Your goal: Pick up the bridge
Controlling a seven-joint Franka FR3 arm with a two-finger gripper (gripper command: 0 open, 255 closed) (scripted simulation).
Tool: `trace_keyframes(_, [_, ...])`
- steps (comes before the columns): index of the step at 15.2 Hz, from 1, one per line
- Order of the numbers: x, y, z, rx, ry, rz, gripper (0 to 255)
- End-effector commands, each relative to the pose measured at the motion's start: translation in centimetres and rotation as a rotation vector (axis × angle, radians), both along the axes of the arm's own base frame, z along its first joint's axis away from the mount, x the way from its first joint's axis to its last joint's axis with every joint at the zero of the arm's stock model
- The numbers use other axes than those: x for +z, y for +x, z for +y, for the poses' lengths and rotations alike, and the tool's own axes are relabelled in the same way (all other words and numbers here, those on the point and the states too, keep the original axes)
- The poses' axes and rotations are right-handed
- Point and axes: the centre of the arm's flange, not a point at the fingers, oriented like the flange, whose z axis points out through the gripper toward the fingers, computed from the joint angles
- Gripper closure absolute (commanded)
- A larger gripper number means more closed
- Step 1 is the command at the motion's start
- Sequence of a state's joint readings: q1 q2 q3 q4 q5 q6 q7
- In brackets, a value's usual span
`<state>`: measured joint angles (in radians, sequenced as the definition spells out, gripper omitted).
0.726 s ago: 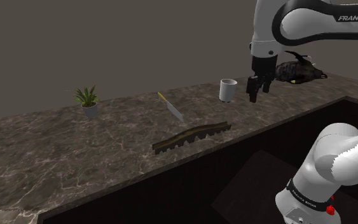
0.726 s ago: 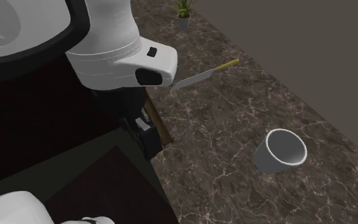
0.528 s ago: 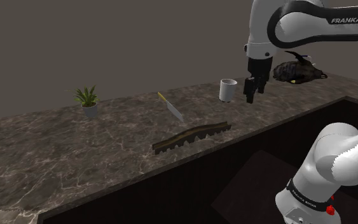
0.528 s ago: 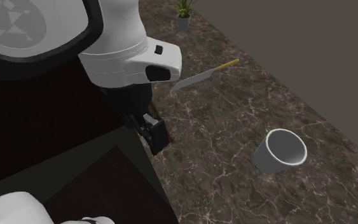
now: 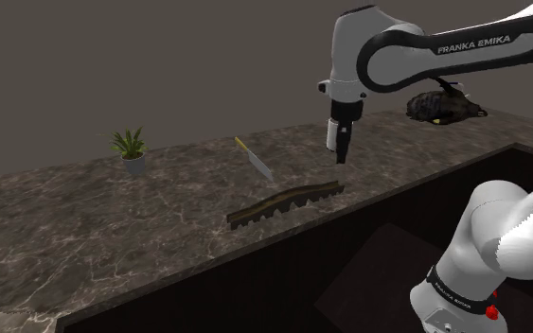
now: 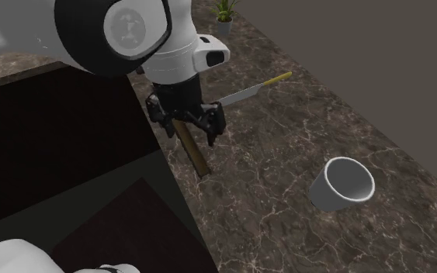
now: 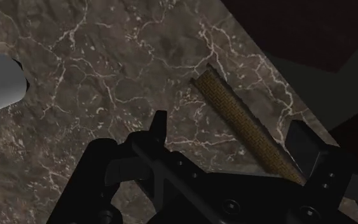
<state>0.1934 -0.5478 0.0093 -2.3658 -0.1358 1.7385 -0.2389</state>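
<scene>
The bridge (image 5: 288, 202) is a long, dark olive-brown strip with small arches, lying flat on the marble counter (image 5: 84, 218) close to its front edge. My black gripper (image 5: 338, 151) hangs in the air above the bridge's end on the shoulder view's right, pointing down. Its fingers stand open and hold nothing. In the second exterior view the gripper (image 6: 187, 128) straddles the bridge (image 6: 193, 155) from above without touching it. In the wrist view the bridge (image 7: 247, 127) runs between the two fingers of the gripper (image 7: 231, 137), nearer one of them.
A knife (image 5: 255, 159) with a yellow handle lies behind the bridge. A white cup (image 6: 342, 184) stands on the counter beyond the gripper. A small potted plant (image 5: 130, 148) sits far left. A dark lumpy object (image 5: 444, 106) rests at the back right. The counter drops off into a dark recess (image 5: 378, 255).
The gripper has travelled to the shoulder view's left, from beside the cup to above the bridge's end, and the hand has turned. The bridge, knife and cup have not moved.
</scene>
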Motion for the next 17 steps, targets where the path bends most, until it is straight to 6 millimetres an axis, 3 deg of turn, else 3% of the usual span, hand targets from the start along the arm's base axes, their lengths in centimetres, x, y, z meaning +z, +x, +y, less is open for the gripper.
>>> trace_keyframes(1, [-1.2,1.5,2.0,0.135,0.014,0.005,0])
trace_keyframes(6, [-3.7,3.7,7.0,0.454,0.048,0.019,0])
trace_keyframes(11, [-6.0,4.1,12.6,0.773,0.082,0.033,0])
trace_keyframes(17, [-9.2,4.1,12.6,0.773,0.082,0.033,0])
